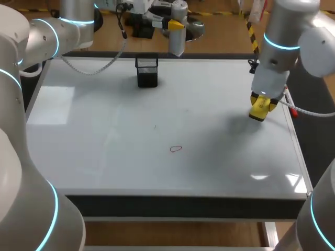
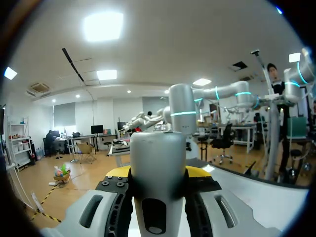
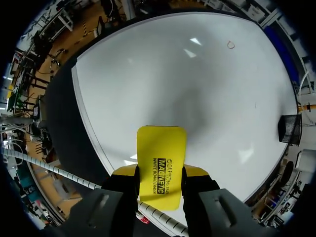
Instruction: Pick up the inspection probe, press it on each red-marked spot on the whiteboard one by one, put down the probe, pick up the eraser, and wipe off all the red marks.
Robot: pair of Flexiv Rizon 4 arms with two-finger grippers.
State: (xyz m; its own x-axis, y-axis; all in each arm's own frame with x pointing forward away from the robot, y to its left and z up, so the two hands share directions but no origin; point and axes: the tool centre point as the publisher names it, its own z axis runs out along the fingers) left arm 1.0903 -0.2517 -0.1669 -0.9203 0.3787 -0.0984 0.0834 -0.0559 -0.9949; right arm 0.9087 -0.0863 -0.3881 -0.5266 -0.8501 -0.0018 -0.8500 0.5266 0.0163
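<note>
My left gripper (image 2: 158, 180) is shut on the grey cylindrical inspection probe (image 2: 158, 168), held up above the far edge of the whiteboard; in the head view the probe (image 1: 178, 31) hangs past the board's back edge with the yellow tips (image 1: 175, 24) on it. My right gripper (image 3: 159, 174) is shut on the yellow eraser (image 3: 161, 160), and in the head view the eraser (image 1: 260, 109) is just above the whiteboard (image 1: 104, 157) near its right edge. One small red mark (image 1: 176, 149) lies near the board's middle front, also visible as a red mark (image 3: 230, 45) far ahead of the right gripper.
A black mesh pen holder (image 1: 147, 71) stands at the back middle of the board, seen too as a holder (image 3: 289, 128) off to the side of the right gripper. A tiny dark speck (image 1: 155, 126) sits near the board's centre.
</note>
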